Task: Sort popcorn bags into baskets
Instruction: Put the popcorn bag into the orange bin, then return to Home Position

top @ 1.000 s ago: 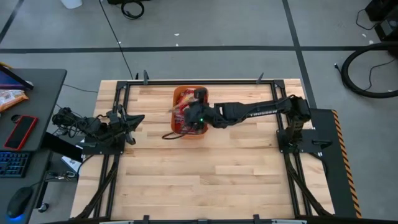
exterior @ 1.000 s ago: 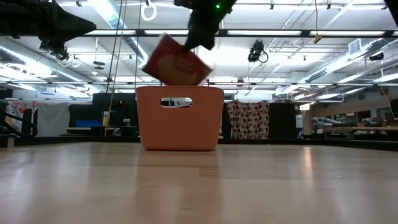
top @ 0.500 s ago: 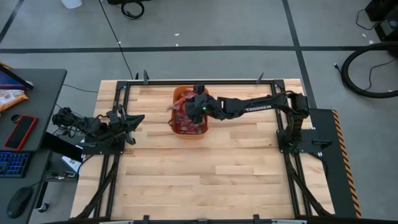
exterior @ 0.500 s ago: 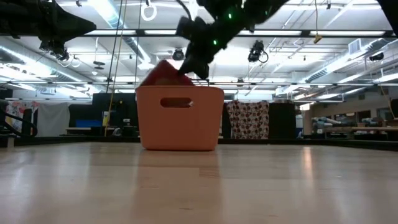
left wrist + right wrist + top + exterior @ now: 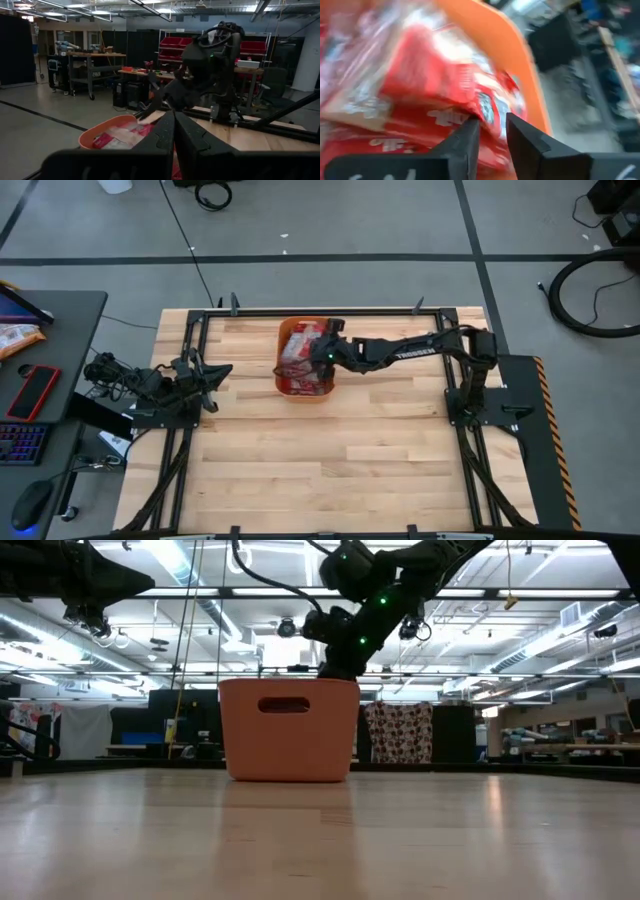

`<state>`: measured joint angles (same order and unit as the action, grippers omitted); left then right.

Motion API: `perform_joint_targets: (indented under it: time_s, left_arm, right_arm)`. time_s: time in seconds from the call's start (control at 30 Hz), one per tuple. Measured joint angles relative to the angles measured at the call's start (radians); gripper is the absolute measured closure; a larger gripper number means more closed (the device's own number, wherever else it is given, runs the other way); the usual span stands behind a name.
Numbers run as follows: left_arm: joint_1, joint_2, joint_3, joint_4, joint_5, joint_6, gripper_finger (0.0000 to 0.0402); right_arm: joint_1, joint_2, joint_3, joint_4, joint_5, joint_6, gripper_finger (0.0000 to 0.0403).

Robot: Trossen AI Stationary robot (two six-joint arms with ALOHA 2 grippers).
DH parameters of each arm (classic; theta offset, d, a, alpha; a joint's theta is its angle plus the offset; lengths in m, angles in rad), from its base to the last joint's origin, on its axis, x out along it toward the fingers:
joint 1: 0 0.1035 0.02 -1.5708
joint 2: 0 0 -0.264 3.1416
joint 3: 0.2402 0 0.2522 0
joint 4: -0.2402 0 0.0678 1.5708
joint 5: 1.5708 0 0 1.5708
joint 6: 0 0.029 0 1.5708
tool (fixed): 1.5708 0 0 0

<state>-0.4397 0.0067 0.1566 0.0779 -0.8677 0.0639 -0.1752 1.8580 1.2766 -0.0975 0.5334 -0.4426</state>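
The orange basket (image 5: 281,370) stands at the table's far middle, with several red popcorn bags (image 5: 300,366) piled inside it. My right gripper (image 5: 325,338) reaches from the right and hangs over the basket's far right part, just above its rim (image 5: 335,668). In the right wrist view its fingers (image 5: 492,132) stand open. The corner of a red popcorn bag (image 5: 435,85) shows just beyond the gap, lying on the other bags against the orange wall (image 5: 500,45). My left gripper (image 5: 220,368) waits shut (image 5: 174,125) at the table's left edge.
A desk left of the table holds a red phone (image 5: 33,392), a keyboard and a mouse. Black frame rails (image 5: 320,310) run along the table's edges. The near half of the wooden top (image 5: 330,470) is bare.
My right gripper has lowered a red popcorn bag into the basket. The bag hung tilted above the rim a second ago. It then sank behind the basket's wall and is now out of the low view.
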Motion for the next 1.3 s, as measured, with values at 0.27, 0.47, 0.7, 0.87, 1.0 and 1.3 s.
perform_joint_targets:
  time_s: [0.27,0.47,0.7,0.87,1.0,1.3]
  left_arm:
    - [0.000,0.000,0.000,0.000,0.000,0.000,0.0388]
    - [0.000,0.000,0.000,0.000,0.000,0.000,0.0388]
    - [0.000,0.000,0.000,0.009,0.000,-0.126,0.0388]
    - [0.000,0.000,0.000,0.018,0.014,-0.192,0.0388]
    - [0.000,0.000,0.000,0.022,0.032,-0.177,0.0388]
    - [0.000,0.000,0.000,0.022,0.034,-0.188,0.0388]
  right_arm:
    - [0.071,-0.020,0.062,-0.258,0.207,0.194,0.0298]
    - [0.154,-0.038,0.100,-0.513,0.191,0.390,0.0298]
    - [0.260,-0.090,0.093,-0.701,0.215,0.591,0.0298]
    - [0.319,-0.154,0.008,-0.740,0.225,0.713,0.0298]
    - [0.347,-0.253,-0.119,-0.716,0.203,0.808,0.0298]
    - [0.386,-0.567,-0.473,-0.489,0.154,0.975,0.0298]
